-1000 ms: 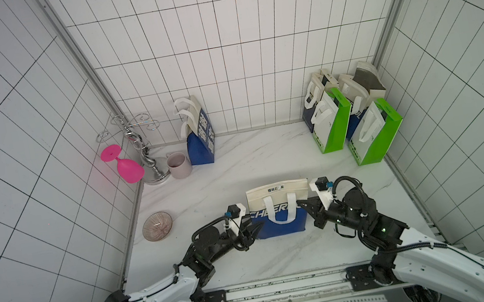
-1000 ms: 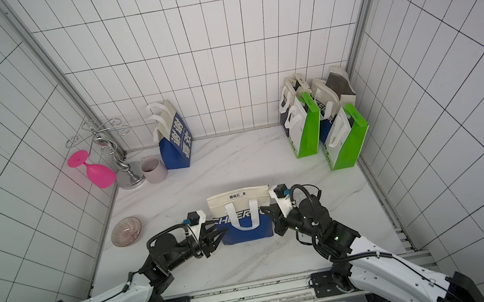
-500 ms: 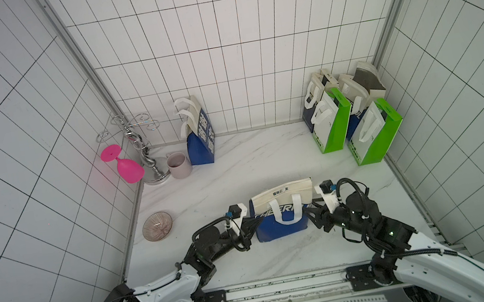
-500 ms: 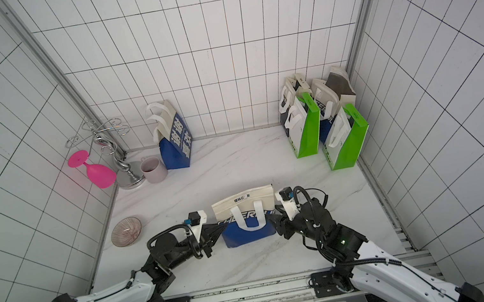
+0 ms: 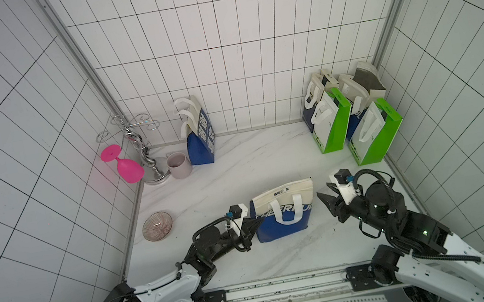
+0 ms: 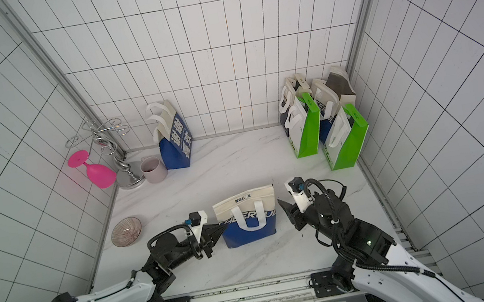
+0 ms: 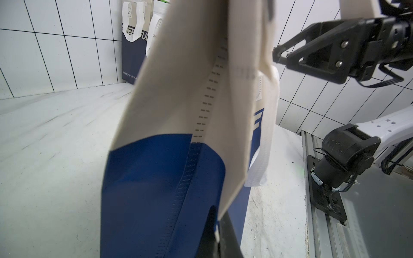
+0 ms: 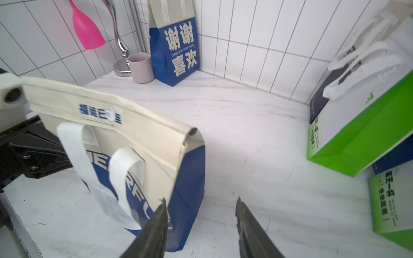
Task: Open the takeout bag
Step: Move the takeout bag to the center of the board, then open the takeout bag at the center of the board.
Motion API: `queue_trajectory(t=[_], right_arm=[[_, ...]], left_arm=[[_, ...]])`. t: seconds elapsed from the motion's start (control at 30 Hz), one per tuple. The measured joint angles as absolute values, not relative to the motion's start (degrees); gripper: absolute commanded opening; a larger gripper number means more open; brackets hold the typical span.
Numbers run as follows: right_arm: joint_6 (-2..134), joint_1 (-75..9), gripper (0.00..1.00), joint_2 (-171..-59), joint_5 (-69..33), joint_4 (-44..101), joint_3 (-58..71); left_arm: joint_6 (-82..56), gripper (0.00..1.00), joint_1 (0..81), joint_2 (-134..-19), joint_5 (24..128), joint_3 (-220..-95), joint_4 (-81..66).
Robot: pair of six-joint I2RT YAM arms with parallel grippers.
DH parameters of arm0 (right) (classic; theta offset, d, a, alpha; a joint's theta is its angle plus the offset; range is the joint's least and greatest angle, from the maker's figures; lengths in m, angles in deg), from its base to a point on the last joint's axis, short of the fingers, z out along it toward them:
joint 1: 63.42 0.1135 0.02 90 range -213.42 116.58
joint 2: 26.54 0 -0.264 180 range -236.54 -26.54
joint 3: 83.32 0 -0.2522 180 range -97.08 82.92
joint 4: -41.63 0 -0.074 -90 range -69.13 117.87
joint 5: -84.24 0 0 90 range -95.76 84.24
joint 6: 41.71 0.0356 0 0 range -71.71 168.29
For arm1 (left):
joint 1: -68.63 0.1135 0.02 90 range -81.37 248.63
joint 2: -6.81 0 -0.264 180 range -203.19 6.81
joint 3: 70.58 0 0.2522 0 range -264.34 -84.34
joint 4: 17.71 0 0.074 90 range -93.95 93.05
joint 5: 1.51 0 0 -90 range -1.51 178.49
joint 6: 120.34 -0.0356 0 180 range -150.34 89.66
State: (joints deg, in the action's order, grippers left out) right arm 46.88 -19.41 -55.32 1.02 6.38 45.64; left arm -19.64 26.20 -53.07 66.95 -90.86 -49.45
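A white marble tabletop [image 5: 237, 172], walled in tile, sets the stage. Spare bags are parked along the back, a green-and-white cluster [image 5: 331, 131] at 2 o'clock and a blue bag [image 5: 200, 149] at 11 o'clock, apparently to keep the working ground near the front rail free. There, at about 6 o'clock, the takeout bag [image 5: 285, 230] stands upright, blue below and cream above. The two arms come at it from opposite ends, seemingly so one can anchor while the other works. The left gripper [image 5: 252, 224], at the bag's 9 o'clock, is clenched on the narrow side edge. The left wrist view shows cream paper running down between its fingers [image 7: 228, 236], a hold that looks meant to stop the light bag sliding or tipping. The right gripper [image 5: 326, 200], at the bag's 3 o'clock, is moving just beside the far end, jaws parted, empty and clear of the paper. The top flap [image 8: 107, 105] is folded down over the front, so the bag reads as not yet opened. Its white handles [image 8: 73, 145] hang against the front face, untouched.
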Motion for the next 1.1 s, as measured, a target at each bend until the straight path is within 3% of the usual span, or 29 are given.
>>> queue_trajectory(t=[0.53,1.1], right_arm=[[15.3,-7.9,0.53,-75.0,-9.2,26.2,43.7],[-3.7,-1.7,0.53,-89.1,-5.6,38.4,40.9]], left_arm=[[-19.6,0.00,25.9,-53.2,67.0,-90.9,-49.6],[-19.6,0.00,25.6,-53.2,67.1,-91.0,-49.6]])
